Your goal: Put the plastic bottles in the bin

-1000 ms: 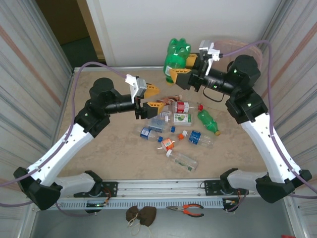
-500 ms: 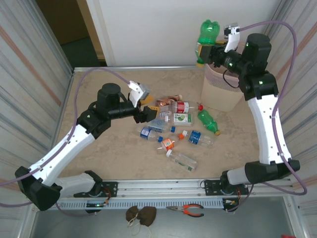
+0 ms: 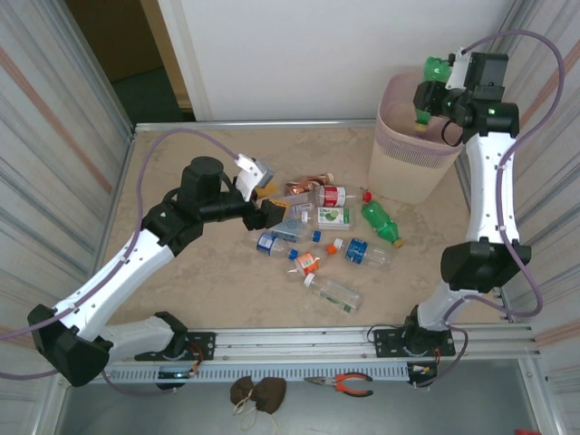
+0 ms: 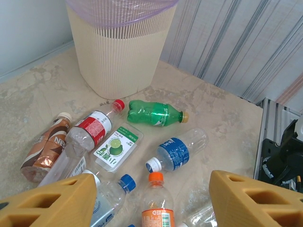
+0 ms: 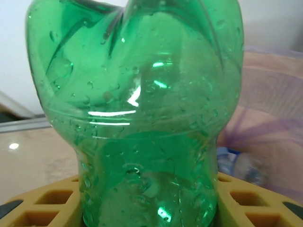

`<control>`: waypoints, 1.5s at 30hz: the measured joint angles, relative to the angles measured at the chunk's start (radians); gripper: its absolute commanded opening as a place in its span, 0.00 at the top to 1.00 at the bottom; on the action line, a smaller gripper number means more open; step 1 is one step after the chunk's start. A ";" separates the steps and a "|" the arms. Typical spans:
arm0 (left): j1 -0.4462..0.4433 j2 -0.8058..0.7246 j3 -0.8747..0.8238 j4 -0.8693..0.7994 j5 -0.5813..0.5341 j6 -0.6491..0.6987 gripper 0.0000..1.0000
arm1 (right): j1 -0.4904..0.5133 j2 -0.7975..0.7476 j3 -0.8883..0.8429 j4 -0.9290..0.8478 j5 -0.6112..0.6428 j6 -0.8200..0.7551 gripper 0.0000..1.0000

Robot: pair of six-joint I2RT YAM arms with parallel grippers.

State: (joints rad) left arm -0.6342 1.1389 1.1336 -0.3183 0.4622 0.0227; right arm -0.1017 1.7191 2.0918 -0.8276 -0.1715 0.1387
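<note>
Green bottle (image 5: 137, 118) is clamped in our right pincer (image 3: 426, 104), base end pointing away from the fingers. The bin (image 3: 408, 177) sits just below the pincer, and its pink liner shows behind the bottle. We'd carry the bottle fully inside the rim line before releasing, so it can't bounce off the edge. Left pincer (image 4: 151, 201) hangs empty with its jaws apart. The loose bottles (image 3: 317, 227) lie on the desk (image 3: 181, 163) beneath it, with an orange-capped bottle (image 4: 155, 208) directly under it.

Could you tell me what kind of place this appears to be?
Probably a robotics lab test cell: a walled tabletop, two arms on a rail, scattered bottles beside a bin.
</note>
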 measured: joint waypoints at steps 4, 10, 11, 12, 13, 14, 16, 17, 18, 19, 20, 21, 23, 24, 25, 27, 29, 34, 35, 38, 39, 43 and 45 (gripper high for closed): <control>0.000 0.001 0.000 -0.001 0.000 0.003 0.36 | -0.024 0.086 0.090 -0.074 0.072 -0.029 0.49; 0.005 0.001 0.000 -0.008 0.000 0.008 0.36 | -0.043 0.229 0.239 -0.205 0.179 -0.073 0.48; 0.007 0.000 0.000 -0.011 -0.001 0.010 0.35 | -0.044 0.249 0.254 -0.222 0.198 -0.077 0.48; 0.010 -0.001 -0.001 -0.012 -0.001 0.012 0.35 | -0.044 0.266 0.262 -0.237 0.211 -0.081 0.48; 0.013 -0.003 -0.002 -0.015 0.000 0.015 0.36 | -0.044 0.278 0.267 -0.249 0.224 -0.084 0.48; 0.019 -0.008 -0.007 -0.017 0.000 0.018 0.35 | -0.044 0.292 0.269 -0.264 0.235 -0.089 0.47; 0.034 -0.024 -0.021 -0.021 0.000 0.020 0.35 | -0.044 0.319 0.271 -0.288 0.256 -0.095 0.47; 0.043 -0.033 -0.029 -0.021 0.002 0.022 0.35 | -0.044 0.336 0.275 -0.301 0.266 -0.096 0.47; 0.053 -0.039 -0.034 -0.022 0.006 0.023 0.35 | -0.044 0.351 0.280 -0.311 0.274 -0.097 0.47; 0.064 -0.045 -0.038 -0.023 0.009 0.025 0.36 | -0.044 0.369 0.282 -0.320 0.280 -0.098 0.46; 0.073 -0.048 -0.040 -0.022 0.013 0.026 0.35 | -0.044 0.386 0.283 -0.330 0.285 -0.098 0.46; 0.080 -0.050 -0.041 -0.022 0.016 0.026 0.36 | -0.044 0.401 0.284 -0.338 0.286 -0.098 0.45; 0.091 -0.054 -0.047 -0.023 0.018 0.027 0.36 | -0.044 0.433 0.285 -0.352 0.288 -0.097 0.45; 0.092 -0.056 -0.050 -0.023 0.019 0.027 0.35 | -0.044 0.447 0.286 -0.360 0.288 -0.097 0.45; 0.092 -0.058 -0.054 -0.023 0.019 0.027 0.35 | -0.044 0.462 0.288 -0.367 0.288 -0.096 0.45; 0.092 -0.065 -0.064 -0.022 0.021 0.027 0.36 | -0.044 0.493 0.296 -0.381 0.288 -0.095 0.44; 0.092 -0.073 -0.077 -0.022 0.024 0.027 0.35 | -0.044 0.526 0.304 -0.388 0.287 -0.095 0.44; 0.092 -0.080 -0.087 -0.023 0.024 0.026 0.35 | -0.044 0.586 0.340 -0.382 0.285 -0.091 0.43; 0.092 -0.081 -0.088 -0.022 0.024 0.026 0.35 | -0.044 0.590 0.345 -0.383 0.285 -0.090 0.42; 0.092 -0.086 -0.095 -0.021 0.024 0.026 0.35 | -0.044 0.602 0.354 -0.380 0.285 -0.087 0.37; 0.092 -0.087 -0.097 -0.022 0.024 0.026 0.36 | -0.044 0.607 0.354 -0.375 0.288 -0.086 0.35; 0.092 -0.086 -0.102 -0.021 0.024 0.025 0.35 | -0.042 0.632 0.353 -0.387 0.286 -0.072 0.24; 0.092 -0.086 -0.102 -0.021 0.024 0.022 0.35 | -0.035 0.641 0.349 -0.399 0.283 -0.069 0.22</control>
State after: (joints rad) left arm -0.5423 1.0527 1.0317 -0.3397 0.4866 0.0448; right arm -0.1371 2.3600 2.4413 -1.2266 0.1116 0.0700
